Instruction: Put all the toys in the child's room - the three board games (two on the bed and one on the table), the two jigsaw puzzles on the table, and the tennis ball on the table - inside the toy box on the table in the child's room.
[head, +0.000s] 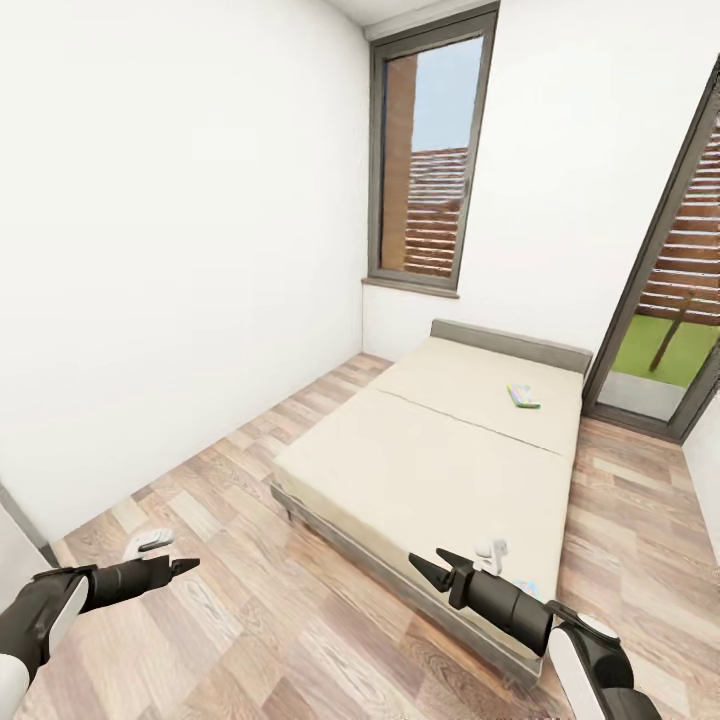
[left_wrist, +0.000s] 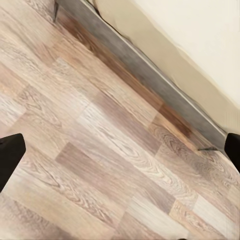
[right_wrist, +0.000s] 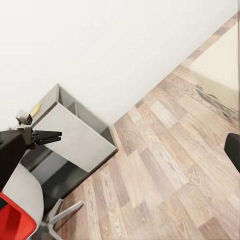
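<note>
In the child's room, the robot faces the bed (head: 440, 470) with both arms held low and nothing carried. At far left the left gripper (head: 185, 566) hangs over the wood-plank floor (head: 250, 620), its tips reading as drawn to a point in the head view, though the left wrist view shows its dark fingertips (left_wrist: 10, 155) wide apart at either edge over bare planks and the bed's grey frame (left_wrist: 150, 85); the jaws are judged apart and empty. Moving right, the beige mattress spreads across the middle, and one board game (head: 523, 396), white and green, lies flat near the headboard (head: 510, 345), well apart from either arm. Further right the right gripper (head: 425, 568) hovers just above the bed's near edge; whether its jaws are apart or together cannot be told, but nothing sits in them. A sliver of bright blue (head: 532, 590) beside that forearm may be the second board game, too hidden to confirm. The right wrist view catches a slanted white panel (right_wrist: 75, 135) against the wall, possibly part of the table. By this evidence, at least one game remains to be collected from the bed; the toy box's contents cannot be judged.
</note>
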